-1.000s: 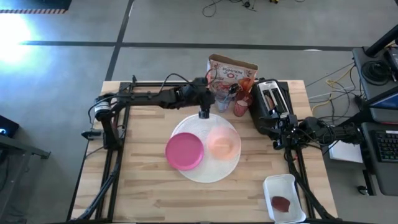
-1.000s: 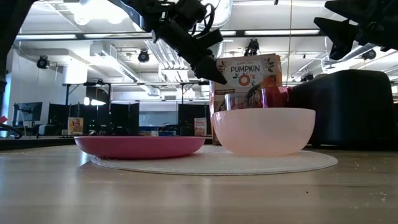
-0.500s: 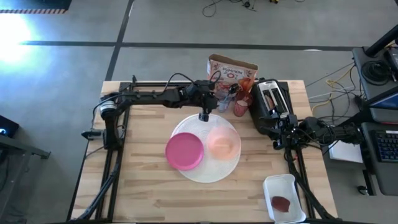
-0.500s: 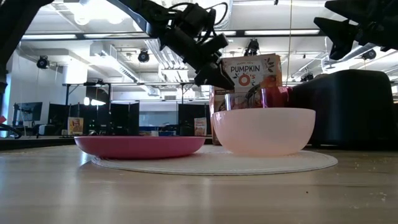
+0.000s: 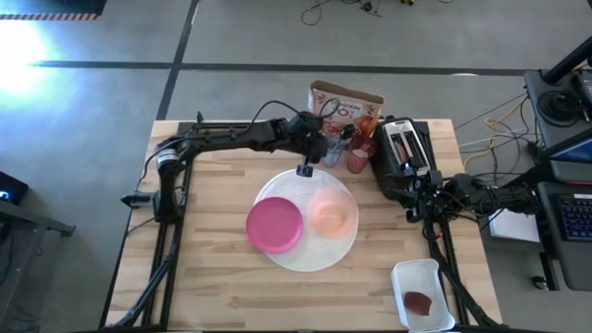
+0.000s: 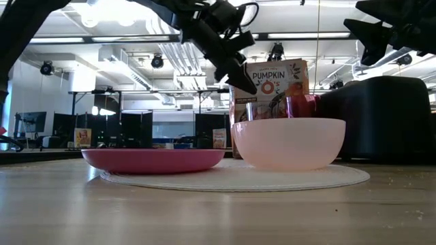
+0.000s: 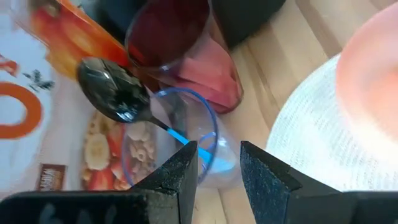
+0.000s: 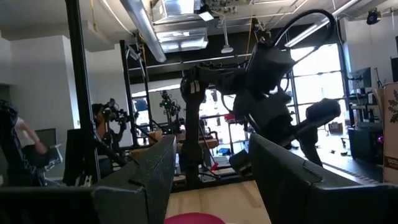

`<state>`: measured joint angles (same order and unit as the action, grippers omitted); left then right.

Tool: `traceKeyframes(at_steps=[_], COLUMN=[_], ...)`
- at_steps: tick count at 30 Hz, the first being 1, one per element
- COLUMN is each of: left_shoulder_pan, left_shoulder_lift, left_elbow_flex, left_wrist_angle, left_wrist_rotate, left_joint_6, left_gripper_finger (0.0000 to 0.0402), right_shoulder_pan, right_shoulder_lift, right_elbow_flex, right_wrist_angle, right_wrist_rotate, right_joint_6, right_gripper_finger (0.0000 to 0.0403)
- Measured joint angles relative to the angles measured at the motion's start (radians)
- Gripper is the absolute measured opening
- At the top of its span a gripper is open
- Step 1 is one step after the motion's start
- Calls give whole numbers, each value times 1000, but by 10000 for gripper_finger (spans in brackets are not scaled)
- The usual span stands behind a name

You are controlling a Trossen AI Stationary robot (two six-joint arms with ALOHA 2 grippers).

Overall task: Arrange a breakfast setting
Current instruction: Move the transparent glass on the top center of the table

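Since a second ago we see the left gripper (image 5: pixel 303 169) shifted from the mat's far edge toward the small clear glass (image 7: pixel 177 146). Left to right on the large white round mat (image 5: pixel 282 256): magenta plate (image 5: pixel 275 225), then peach bowl (image 5: pixel 332 213). Behind them the orange cereal box (image 6: pixel 270 79) reads "PUMPKIN O's". Left jaws stand slightly parted, pinching nothing, hovering short of the glass. The left wrist view shows the teal-handled spoon (image 7: pixel 118 99) standing in the glass, translucent pink cup (image 7: pixel 184 53) just beside. The right gripper (image 5: pixel 411 197) waits beside the black toaster (image 5: pixel 400 153), jaws spread and empty. Only the high view shows a white tray (image 5: pixel 423 295) at the near right.
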<state>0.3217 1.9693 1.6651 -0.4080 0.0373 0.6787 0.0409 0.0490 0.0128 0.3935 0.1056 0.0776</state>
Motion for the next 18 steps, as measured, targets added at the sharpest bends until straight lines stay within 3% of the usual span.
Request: traceKeyframes(at_steps=[18], left_shoulder_pan=[42], left_shoulder_lift=[75], left_elbow_flex=[25], left_wrist_angle=[-1], left_wrist_rotate=[-1], left_joint_6=[-1], left_gripper_finger=[103], right_shoulder_pan=[0], right_shoulder_lift=[0], right_elbow_flex=[0], right_wrist_angle=[0], right_wrist_rotate=[0], right_joint_6=[0], right_gripper_finger=[192])
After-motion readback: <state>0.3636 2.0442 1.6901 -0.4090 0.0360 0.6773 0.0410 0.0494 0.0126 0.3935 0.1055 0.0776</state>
